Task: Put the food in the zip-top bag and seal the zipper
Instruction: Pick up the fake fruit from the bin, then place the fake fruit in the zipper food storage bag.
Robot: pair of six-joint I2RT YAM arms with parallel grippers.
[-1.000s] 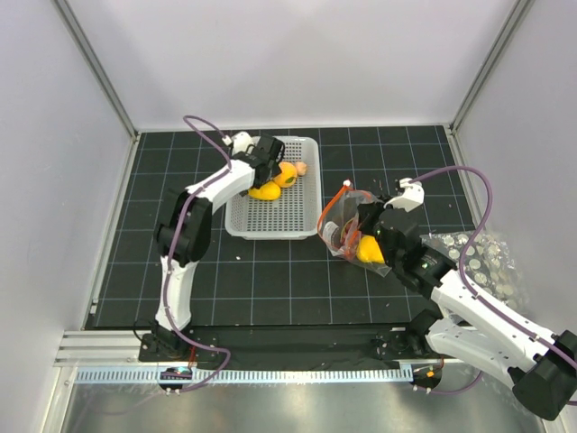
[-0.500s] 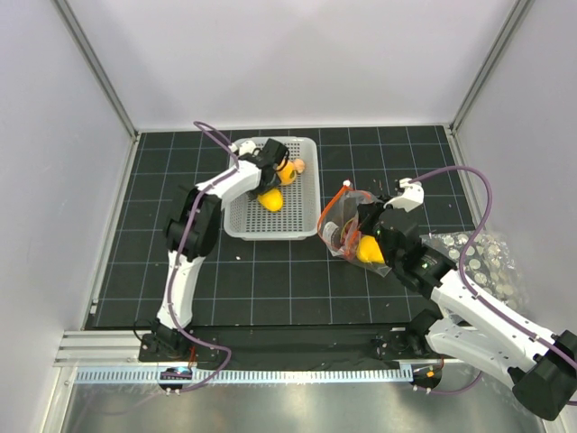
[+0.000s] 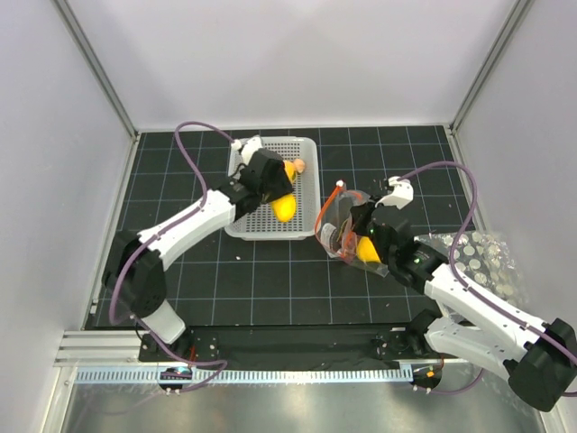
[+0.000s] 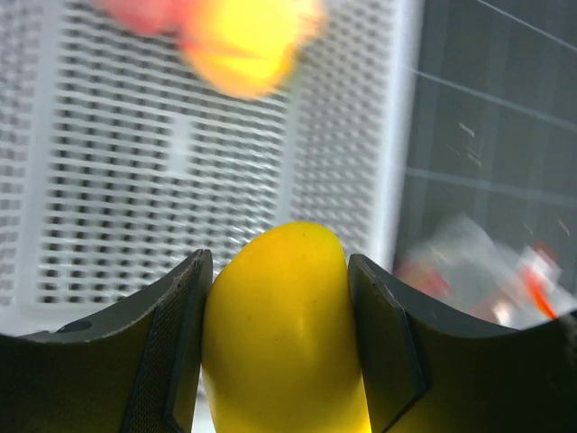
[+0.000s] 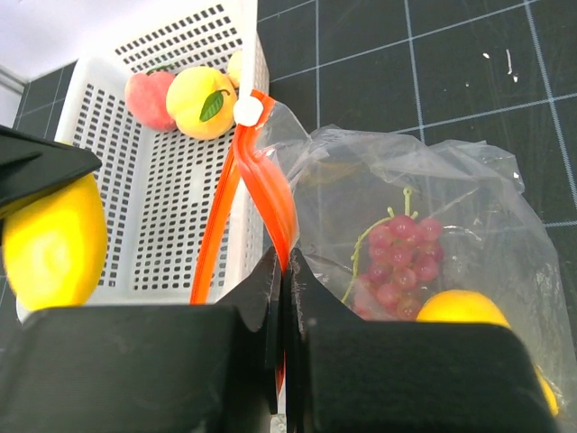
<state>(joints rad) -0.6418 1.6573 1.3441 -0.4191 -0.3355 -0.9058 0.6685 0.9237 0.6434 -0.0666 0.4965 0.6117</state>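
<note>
My left gripper (image 3: 278, 200) is shut on a yellow pear (image 4: 281, 334), held above the white basket's near right part; the pear also shows in the top view (image 3: 283, 208) and the right wrist view (image 5: 54, 242). My right gripper (image 5: 285, 271) is shut on the red-orange zipper (image 5: 269, 194) of the clear zip-top bag (image 5: 424, 216), holding its mouth up and open beside the basket. Dark red grapes (image 5: 399, 257) and a yellow-orange piece (image 5: 464, 308) lie inside the bag (image 3: 347, 230). A pink-red peach (image 5: 150, 97) and a yellow-orange fruit (image 5: 203, 101) stay in the basket's far corner.
The white perforated basket (image 3: 248, 216) stands at centre left, its right wall close to the bag's mouth. A clear plastic sheet with white dots (image 3: 482, 262) lies at the right, by the wall. Grey walls close in the black gridded table (image 3: 270, 280).
My left gripper has lifted the yellow pear and carried it nearer and to the right, toward the bag. My right gripper has moved the bag's mouth slightly to the left.
</note>
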